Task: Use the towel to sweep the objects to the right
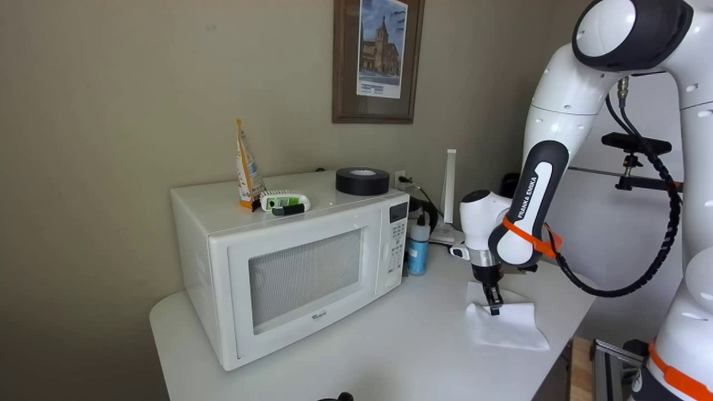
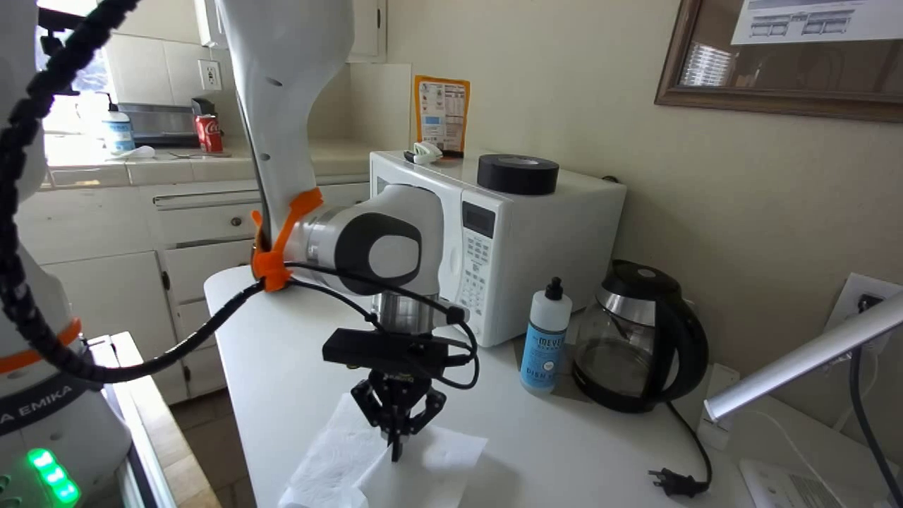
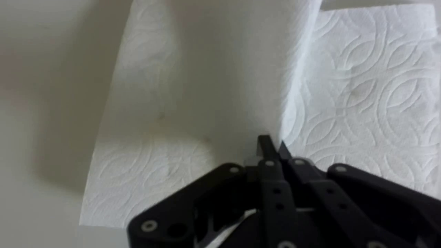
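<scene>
One smooth white table (image 1: 434,356). One boxy microwave (image 1: 312,284), mesh window. One towel (image 3: 379,120), thin white embossed paper, lay rumpled near table edge, well apart from microwave; raised fold pointed toward top of wrist view, long axis unclear. One glass kettle (image 2: 615,356). One black gripper (image 3: 274,144), jaws together, pinched fold. One blue-labelled bottle (image 2: 543,353). One black tape roll (image 1: 362,185) and one bristled brush (image 1: 285,203) topped microwave.

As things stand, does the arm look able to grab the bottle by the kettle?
Probably not yet: the gripper looks shut on a fold of the towel and would have to let go first. The way itself seems free, as neither exterior view shows anything standing between the gripper and the bottle.
</scene>
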Robot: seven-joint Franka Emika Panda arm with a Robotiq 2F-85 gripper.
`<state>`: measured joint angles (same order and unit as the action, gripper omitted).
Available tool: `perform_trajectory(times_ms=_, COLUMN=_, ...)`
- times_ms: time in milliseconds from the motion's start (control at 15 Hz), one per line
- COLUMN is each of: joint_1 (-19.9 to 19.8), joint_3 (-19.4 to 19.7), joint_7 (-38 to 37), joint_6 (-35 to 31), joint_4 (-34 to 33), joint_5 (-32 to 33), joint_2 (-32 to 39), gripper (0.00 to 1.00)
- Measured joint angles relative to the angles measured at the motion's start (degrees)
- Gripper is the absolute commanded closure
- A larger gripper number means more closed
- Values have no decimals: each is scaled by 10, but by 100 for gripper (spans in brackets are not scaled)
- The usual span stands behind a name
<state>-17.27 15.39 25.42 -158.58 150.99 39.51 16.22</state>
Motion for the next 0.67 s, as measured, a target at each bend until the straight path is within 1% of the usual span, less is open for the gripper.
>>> perform_trajectory(times_ms=333, joint_1=32, joint_3=22, joint_7=-75, joint_6=-10, joint_4=-68, joint_5=30, joint_2=48, gripper=100)
perform_trajectory(times_ms=667, joint_1=57, joint_3=70, joint_7=-178, joint_6=-6, joint_4=-117, joint_5=76, joint_2=86, gripper=100)
